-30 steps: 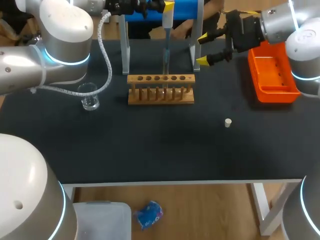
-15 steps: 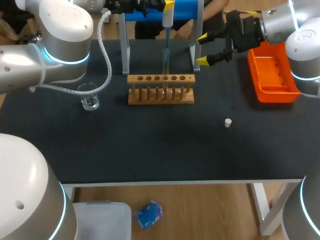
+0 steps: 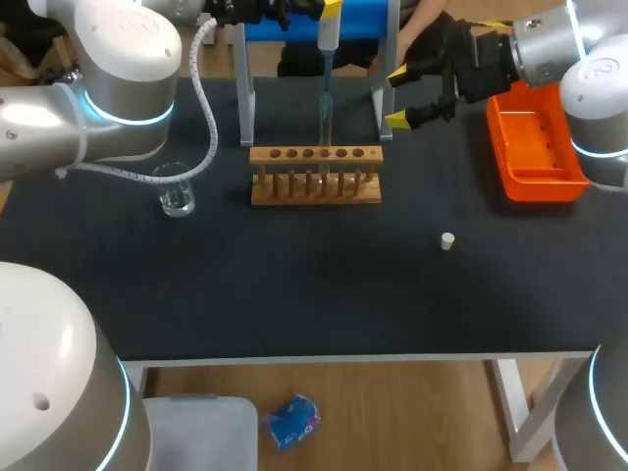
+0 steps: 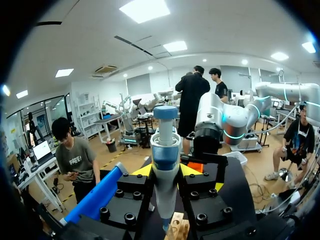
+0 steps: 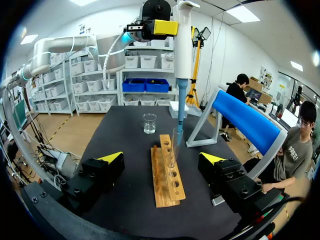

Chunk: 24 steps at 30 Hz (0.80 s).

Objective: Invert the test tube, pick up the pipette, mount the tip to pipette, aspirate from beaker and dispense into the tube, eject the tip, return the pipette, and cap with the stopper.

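Observation:
My left gripper [image 3: 329, 14] [image 4: 166, 172] is at the table's back, shut on the white and blue pipette [image 3: 327, 39] [image 4: 166, 160] [image 5: 183, 45], which it holds upright. The pipette's thin tip [image 5: 180, 122] points down into the mouth of a clear test tube [image 3: 324, 132] [image 5: 174, 147]. The tube stands upright in the wooden rack [image 3: 315, 177] [image 5: 167, 177]. My right gripper [image 3: 399, 96] [image 5: 162, 158] is wide open and holds nothing, just right of the rack and facing it. A glass beaker [image 3: 177, 192] [image 5: 149, 123] sits left of the rack. The small white stopper [image 3: 447, 240] lies on the mat at the front right.
The blue pipette stand [image 3: 378, 20] [image 5: 242, 125] straddles the back of the table behind the rack. An orange tray [image 3: 535, 147] lies at the right edge, under my right arm. The dark mat [image 3: 294, 285] in front of the rack is bare apart from the stopper.

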Tool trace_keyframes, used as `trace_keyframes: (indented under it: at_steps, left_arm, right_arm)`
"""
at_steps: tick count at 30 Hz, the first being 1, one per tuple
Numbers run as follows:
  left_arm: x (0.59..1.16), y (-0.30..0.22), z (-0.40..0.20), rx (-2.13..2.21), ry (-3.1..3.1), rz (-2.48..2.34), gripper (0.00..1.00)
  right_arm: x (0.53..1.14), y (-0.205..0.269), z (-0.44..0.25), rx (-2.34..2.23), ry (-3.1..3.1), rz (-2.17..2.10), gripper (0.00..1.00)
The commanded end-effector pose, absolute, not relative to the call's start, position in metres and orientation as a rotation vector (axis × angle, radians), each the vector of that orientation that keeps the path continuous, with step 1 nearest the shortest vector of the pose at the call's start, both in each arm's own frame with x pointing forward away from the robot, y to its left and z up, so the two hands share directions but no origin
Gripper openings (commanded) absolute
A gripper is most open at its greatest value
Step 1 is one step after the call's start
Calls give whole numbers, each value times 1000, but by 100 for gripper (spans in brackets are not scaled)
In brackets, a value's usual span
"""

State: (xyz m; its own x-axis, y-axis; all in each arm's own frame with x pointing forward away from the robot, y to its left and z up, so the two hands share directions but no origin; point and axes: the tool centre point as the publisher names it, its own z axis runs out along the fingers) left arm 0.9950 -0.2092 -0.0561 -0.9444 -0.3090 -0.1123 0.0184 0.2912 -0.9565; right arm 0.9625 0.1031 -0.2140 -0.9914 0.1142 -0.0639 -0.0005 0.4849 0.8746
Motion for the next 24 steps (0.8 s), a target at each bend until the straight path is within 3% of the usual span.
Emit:
trace_keyframes:
  at_steps: [1, 24]
  left_arm:
    - [995, -209, -54, -261, 2286, -1698, 0]
    - [992, -210, -40, -242, 2284, -1673, 0]
  right_arm:
    - [962, 103, -214, 101, 2609, 1533, 100]
    - [962, 103, -214, 101, 2609, 1533, 100]
